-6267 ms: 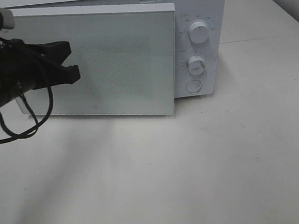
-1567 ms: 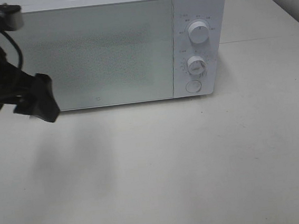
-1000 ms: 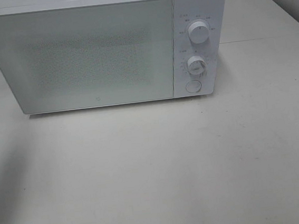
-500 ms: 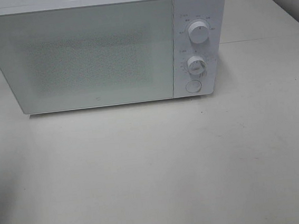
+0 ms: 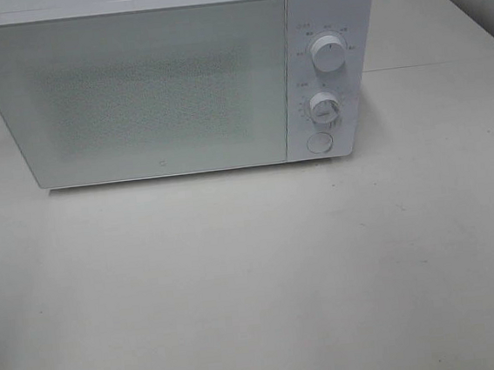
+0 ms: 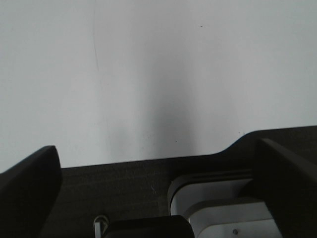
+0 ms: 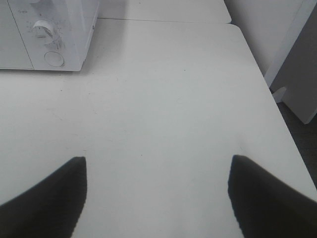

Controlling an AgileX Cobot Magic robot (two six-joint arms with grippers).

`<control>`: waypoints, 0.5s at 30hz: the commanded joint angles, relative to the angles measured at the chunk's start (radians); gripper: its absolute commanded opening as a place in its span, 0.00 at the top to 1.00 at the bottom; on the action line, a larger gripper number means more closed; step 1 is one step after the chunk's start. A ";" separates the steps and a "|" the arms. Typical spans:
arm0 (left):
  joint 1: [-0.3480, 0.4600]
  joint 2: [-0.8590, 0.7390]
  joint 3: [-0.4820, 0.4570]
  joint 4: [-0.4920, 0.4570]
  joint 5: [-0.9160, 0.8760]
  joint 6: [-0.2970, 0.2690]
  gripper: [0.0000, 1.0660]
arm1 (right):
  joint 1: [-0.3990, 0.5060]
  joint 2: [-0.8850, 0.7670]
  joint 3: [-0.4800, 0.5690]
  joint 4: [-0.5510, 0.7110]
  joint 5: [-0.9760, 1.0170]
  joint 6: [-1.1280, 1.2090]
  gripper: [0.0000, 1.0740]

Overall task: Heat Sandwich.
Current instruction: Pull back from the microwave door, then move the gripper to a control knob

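Microwave (image 5: 159,88) shut; heating seemingly yet to be started.
Lower knob (image 5: 324,107), upper right, is best pinched squarely and turned slowly; left gripper (image 6: 154,146) and right gripper (image 7: 158,159) are spread apart, empty.

Perhaps lab: microwave (image 5: 171,78), bare table (image 5: 265,279)

We see the left gripper (image 6: 153,148) only in the left wrist view. Its two fingers (image 6: 29,188) are matte black, blunt wedges in the lower corners of the frame. Between them runs a dark, finely grained floor beyond the table's edge. Over it at lower right is a rounded white and pale grey housing (image 6: 213,208) with a tiny dark dot, and at lower centre a small metal pin (image 6: 99,222). The right gripper (image 7: 157,163) shows only two plain black, rounded-tipped fingers (image 7: 44,198) in the lower corners of the right wrist view.
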 commanded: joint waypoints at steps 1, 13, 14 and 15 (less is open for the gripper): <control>0.002 -0.113 0.046 0.006 -0.057 -0.002 0.06 | -0.007 -0.026 -0.001 -0.003 -0.013 0.009 0.29; 0.002 -0.424 0.047 0.004 -0.055 -0.004 0.06 | -0.007 -0.026 -0.001 -0.003 -0.013 0.010 0.29; 0.002 -0.424 0.047 0.004 -0.055 -0.004 0.06 | -0.007 -0.026 -0.001 -0.003 -0.013 0.010 0.29; 0.002 -0.435 0.047 -0.001 -0.055 -0.004 0.06 | -0.007 -0.026 -0.001 -0.003 -0.013 0.010 0.29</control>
